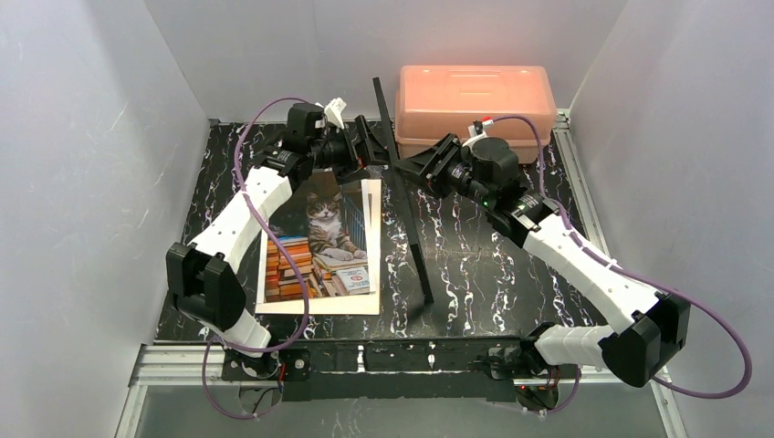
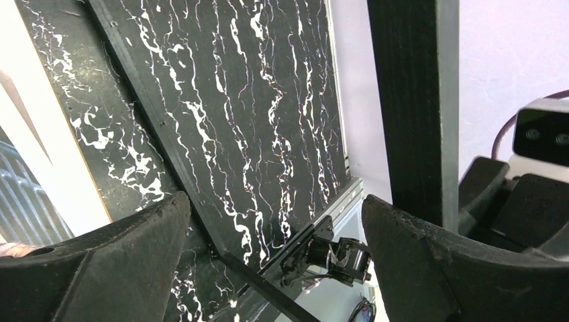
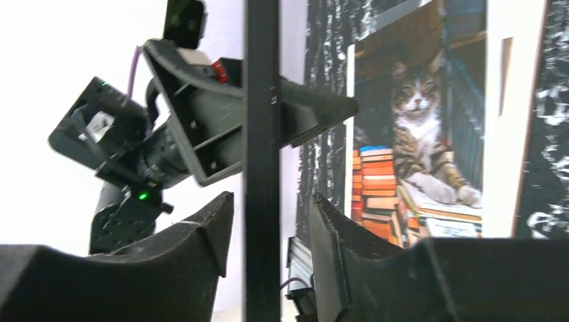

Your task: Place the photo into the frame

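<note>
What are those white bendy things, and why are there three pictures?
They are two robot arms bolted to the table. One picture looks down from above; the other two come from small cameras on the arms' wrists. At each arm's tip is an end effector, two fingers that pinch. The thin black frame stands on its edge between them. The right end effector has a finger on each side of the frame's bar, with small gaps showing, so it is not squeezing tight. The left end effector is wide open, with the frame's bar by one finger. The cat photo lies flat on the table, not in the frame yet. A pink box sits at the back.
</note>
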`<state>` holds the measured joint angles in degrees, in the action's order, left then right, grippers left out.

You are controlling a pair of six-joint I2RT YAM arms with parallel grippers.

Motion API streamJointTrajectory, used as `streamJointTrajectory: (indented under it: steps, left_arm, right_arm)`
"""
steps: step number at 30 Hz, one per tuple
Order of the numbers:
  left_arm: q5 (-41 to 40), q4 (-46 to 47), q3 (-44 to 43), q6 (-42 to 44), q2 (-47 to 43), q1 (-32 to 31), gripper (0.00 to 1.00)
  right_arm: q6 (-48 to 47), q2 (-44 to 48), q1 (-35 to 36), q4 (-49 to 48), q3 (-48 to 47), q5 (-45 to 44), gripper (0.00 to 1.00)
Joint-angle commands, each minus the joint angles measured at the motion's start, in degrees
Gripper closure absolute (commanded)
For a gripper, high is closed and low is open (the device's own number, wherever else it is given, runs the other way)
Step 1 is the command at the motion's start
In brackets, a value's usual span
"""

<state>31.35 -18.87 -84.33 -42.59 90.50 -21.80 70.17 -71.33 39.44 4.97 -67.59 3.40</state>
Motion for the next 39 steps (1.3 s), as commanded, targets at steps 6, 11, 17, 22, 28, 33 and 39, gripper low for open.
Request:
streamJointTrajectory:
  steps: [6, 11, 17, 22, 28, 33, 39]
  left_arm:
    - [-1.72, -1.86, -2.84, 1.45, 1.01, -2.44, 0.02]
    - [-2.52, -2.44, -4.54, 2.42, 2.01, -3.22, 0.02]
    - [-3.18, -2.39, -6.02, 2.92, 3.08, -3.51, 0.02]
    - [-4.24, -2.94, -6.86, 3.77, 3.76, -3.85, 0.02]
    - [-5.60, -4.00, -7.61, 4.54, 4.86, -4.28, 0.02]
    - [-7.69, -5.39, -8.23, 5.68, 5.03, -4.39, 0.02]
    - [-9.69, -7.34, -9.28, 6.57, 5.68, -4.46, 0.02]
  right_arm:
    - [-10.67, -3.50, -2.53, 16.15, -11.46, 2.87, 0.31]
    - [-16.57, -5.68, -2.49, 24.18, -18.17, 1.73, 0.28]
    - [-23.45, -10.99, -2.46, 35.24, -28.14, 3.23, 0.26]
    - [-28.67, -14.12, -2.46, 43.08, -35.15, 2.92, 0.26]
    - [-32.47, -16.29, -1.35, 48.46, -40.54, 1.12, 0.27]
    - [-35.13, -19.68, 1.86, 53.19, -46.41, -2.45, 0.33]
    - [-37.62, -24.57, 5.47, 59.48, -53.97, -8.91, 0.34]
